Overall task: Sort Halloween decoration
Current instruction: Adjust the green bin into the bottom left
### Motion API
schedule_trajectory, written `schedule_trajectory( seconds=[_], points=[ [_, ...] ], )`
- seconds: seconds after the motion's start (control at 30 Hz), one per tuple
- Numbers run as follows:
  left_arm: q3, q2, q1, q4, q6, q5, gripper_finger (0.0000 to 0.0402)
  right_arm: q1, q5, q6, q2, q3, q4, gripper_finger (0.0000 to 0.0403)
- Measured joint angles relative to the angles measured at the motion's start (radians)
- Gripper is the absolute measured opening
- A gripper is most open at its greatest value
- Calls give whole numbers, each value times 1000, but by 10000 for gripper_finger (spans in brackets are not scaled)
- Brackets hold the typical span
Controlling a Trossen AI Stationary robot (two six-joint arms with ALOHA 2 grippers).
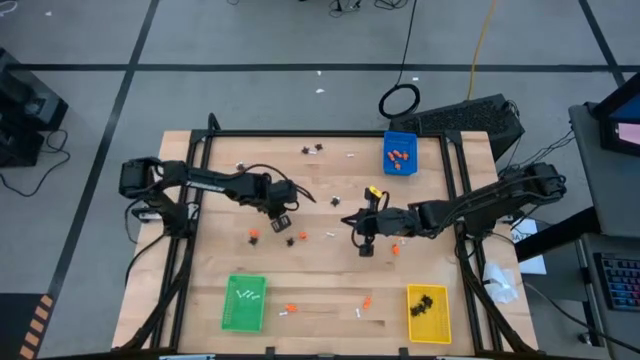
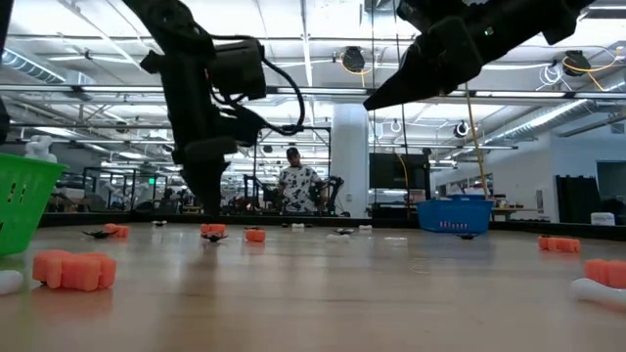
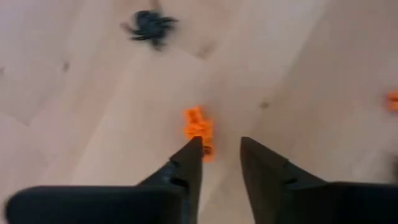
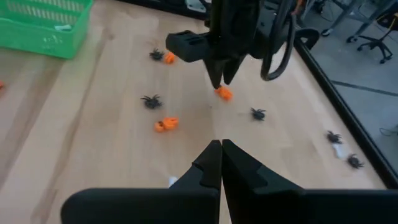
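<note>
1. The room is a large workshop with a grey floor and ceiling lights; a person stands far behind the pale wooden worktop.
2. Three trays sit on the worktop: a blue tray at the far right holding orange lumps, a green tray at the near left holding white sticks, and a yellow tray at the near right holding black spiders.
3. The left gripper is low over the worktop left of centre, its fingers parted and holding nothing.
4. An orange lump lies on the wood at the tip of one finger, just touching or nearly so; the blur makes it hard to say which.
5. That lump is elongated, and its long axis runs roughly along the fingers, pointing away from the wrist.
6. A black spider lies farther ahead of the left gripper, legs spread flat, well apart from the lump.
7. The right gripper hangs above the worktop centre, its fingers pressed together and empty, pointed towards the left gripper.
8. From the right wrist view, another orange lump lies between the two grippers, its long axis lying across the line between them, with a spider just beyond it.
9. More orange lumps, spiders and white sticks are scattered across the worktop.
</note>
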Motion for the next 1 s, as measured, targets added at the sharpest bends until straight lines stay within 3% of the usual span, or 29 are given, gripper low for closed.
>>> schedule_trajectory(
  seconds=[0.17,0.3,0.47,0.73,0.87,1.0],
  points=[
    [0,38,31,34,7,-11,156,-23,0,-21,-20,0,-13,0],
    [-6,67,52,37,15,-11,158,-34,-1,-28,-21,0,-15,0],
    [-29,71,58,64,16,3,122,-42,-1,-31,-21,0,-30,0],
    [-34,72,58,126,71,38,18,-43,-1,-48,-42,-1,-119,0],
    [-15,79,46,194,71,60,13,-43,-1,-14,-107,-13,-220,0],
    [3,77,24,307,70,130,13,-43,8,-3,-215,-99,-211,0]
  ],
)
